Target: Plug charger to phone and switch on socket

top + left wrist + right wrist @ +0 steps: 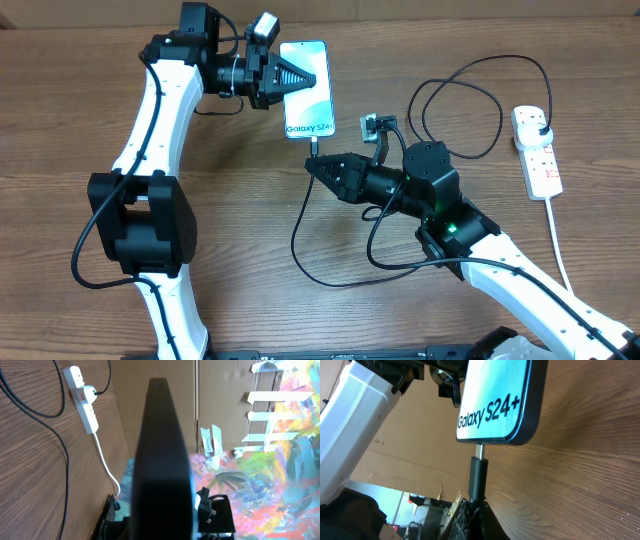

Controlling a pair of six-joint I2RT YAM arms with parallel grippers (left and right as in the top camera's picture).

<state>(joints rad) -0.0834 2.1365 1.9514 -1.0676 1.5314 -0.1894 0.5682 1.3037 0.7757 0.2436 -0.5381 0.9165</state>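
Locate the phone [307, 92] held screen-up above the bench [240, 240] near the far edge, with its "Galaxy S24+" end toward the right arm. The right gripper [316, 163] has its jaws pinching the charger [478, 477] by the connector body. In the right wrist view a short metal tip shows between that body and the phone's end edge, and its depth cannot be read. The left gripper [292, 78] overlaps the phone's left edge. Its wrist view gives only a blurred dark slab, but those jaws pinch the phone. The socket [538, 155] lies well apart at the right with the plug [541, 127] in it; its switches are too small to read.
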